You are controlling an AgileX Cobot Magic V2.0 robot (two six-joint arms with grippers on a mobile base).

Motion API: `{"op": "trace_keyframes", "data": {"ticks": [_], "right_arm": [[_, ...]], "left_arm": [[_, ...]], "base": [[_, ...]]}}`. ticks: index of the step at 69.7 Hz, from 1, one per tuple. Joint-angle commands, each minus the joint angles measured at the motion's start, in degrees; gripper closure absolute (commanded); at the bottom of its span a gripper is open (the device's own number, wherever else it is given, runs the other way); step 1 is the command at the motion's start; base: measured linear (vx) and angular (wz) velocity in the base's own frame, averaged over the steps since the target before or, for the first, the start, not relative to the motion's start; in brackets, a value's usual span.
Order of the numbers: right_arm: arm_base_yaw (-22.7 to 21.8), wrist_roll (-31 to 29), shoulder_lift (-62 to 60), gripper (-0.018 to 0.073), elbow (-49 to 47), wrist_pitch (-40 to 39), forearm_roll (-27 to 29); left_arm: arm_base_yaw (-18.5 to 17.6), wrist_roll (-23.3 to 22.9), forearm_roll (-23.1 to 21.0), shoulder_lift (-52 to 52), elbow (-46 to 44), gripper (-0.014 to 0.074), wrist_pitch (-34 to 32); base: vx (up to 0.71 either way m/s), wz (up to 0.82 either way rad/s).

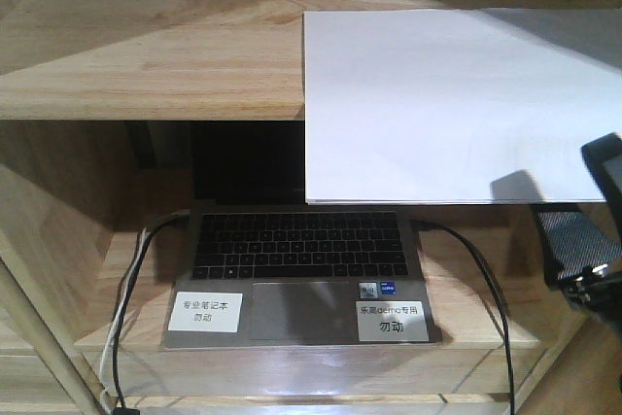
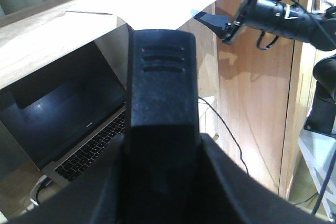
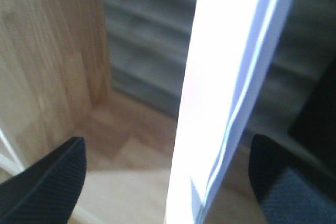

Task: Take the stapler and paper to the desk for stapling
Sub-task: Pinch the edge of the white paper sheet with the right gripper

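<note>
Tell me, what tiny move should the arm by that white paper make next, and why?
Probably close the right gripper. Its wrist view shows an edge of the paper lying between its two open fingers, and the front view shows the sheet overhanging the shelf, so a pinch looks possible.

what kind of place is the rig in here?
Probably an indoor office or demo workspace. Light wooden shelves hold an open laptop with cables plugged in and two white labels stuck on it. White paper overhangs the upper shelf.
</note>
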Motion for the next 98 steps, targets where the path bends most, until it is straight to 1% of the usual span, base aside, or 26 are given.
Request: {"op": "trace_keyframes", "data": {"ticks": [1, 5, 11, 37, 49, 55, 61, 67, 85, 92, 98], "right_arm": [[-0.12, -1.68, 1.69, -0.0035, -1.51, -8.47, 1.31], [-0.12, -1.94, 2.58, -0.0035, -1.51, -10.56, 2.19], [-0.12, -1.95, 3.71, -0.0035, -1.82, -11.60, 2.61], [-0.12, -3.16, 9.28, -0.0035, -7.08, -12.95, 2.24], [-0.12, -3.16, 10.66, -0.0033, -7.33, -12.96, 2.04], [-0.12, -3.16, 10.66, -0.0015, -7.33, -12.82, 2.04], [-0.12, -3.16, 10.66, 0.0034, -7.33, -12.82, 2.21], [-0.12, -3.16, 10.66, 0.0118, -7.33, -12.53, 2.26], [-0.12, -3.16, 10.66, 0.0473, -7.33, -12.59, 2.31], [-0.12, -3.16, 10.66, 0.0576, -7.33, -13.27, 2.09], [-0.07, -3.16, 10.66, 0.0572, -7.33, -14.51, 2.09]], "left_arm": [[-0.27, 0.00, -1.42, 1.22, -1.33, 0.0603, -6.47], [-0.27, 0.00, -1.42, 1.22, -1.33, 0.0603, -6.47], [-0.27, 0.00, -1.42, 1.22, -1.33, 0.0603, -6.47], [-0.27, 0.00, -1.42, 1.22, -1.33, 0.0603, -6.47], [-0.27, 0.00, -1.42, 1.22, -1.33, 0.0603, -6.47], [-0.27, 0.00, -1.42, 1.22, -1.33, 0.0603, -6.47], [-0.27, 0.00, -1.42, 1.22, -1.33, 0.0603, -6.47], [-0.27, 0.00, -1.42, 1.22, -1.33, 0.0603, -6.47], [-0.27, 0.00, -1.42, 1.22, -1.33, 0.0603, -6.47], [-0.27, 0.00, -1.42, 1.22, -1.33, 0.0603, -6.47], [-0.27, 0.00, -1.42, 1.22, -1.33, 0.0603, -6.47]], "base": [[0.00, 0.00], [0.00, 0.00], [0.00, 0.00], [0.00, 0.00], [0.00, 0.00], [0.00, 0.00], [0.00, 0.00], [0.00, 0.00], [0.00, 0.00], [0.00, 0.00], [0.00, 0.00]]}}
